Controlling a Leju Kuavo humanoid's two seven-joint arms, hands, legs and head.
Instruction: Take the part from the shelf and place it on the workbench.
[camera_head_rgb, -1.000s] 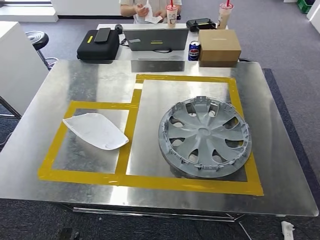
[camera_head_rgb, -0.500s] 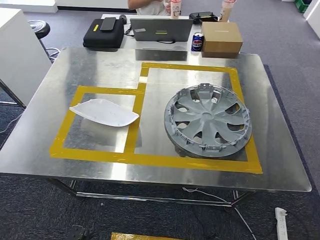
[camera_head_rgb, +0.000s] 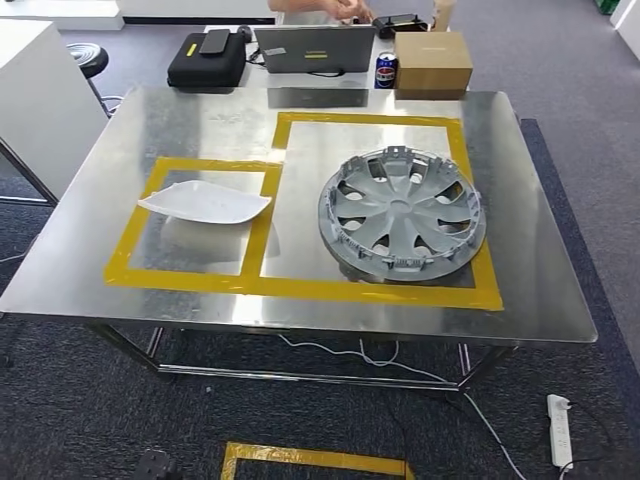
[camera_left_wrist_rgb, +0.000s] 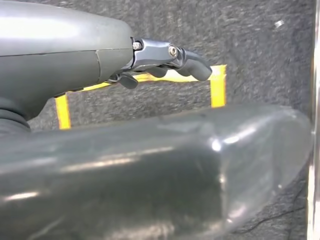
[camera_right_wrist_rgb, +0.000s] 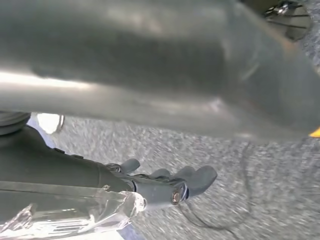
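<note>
Both hands hang over grey carpet: the left hand (camera_left_wrist_rgb: 166, 62) and right hand (camera_right_wrist_rgb: 166, 182) each show loosely extended fingers with nothing between them. Beyond a taped floor mark (camera_head_rgb: 317, 461), the steel workbench (camera_head_rgb: 528, 290) carries a white panel (camera_head_rgb: 204, 203) inside the smaller yellow-taped box and the grey wheel cover (camera_head_rgb: 401, 212) inside the larger, bare metal bordering both. A laptop (camera_head_rgb: 315, 48) and cardboard box (camera_head_rgb: 432, 62) stand behind.

Hubcap (camera_head_rgb: 401, 213) and white part (camera_head_rgb: 204, 202) on workbench (camera_head_rgb: 528, 290)
</note>
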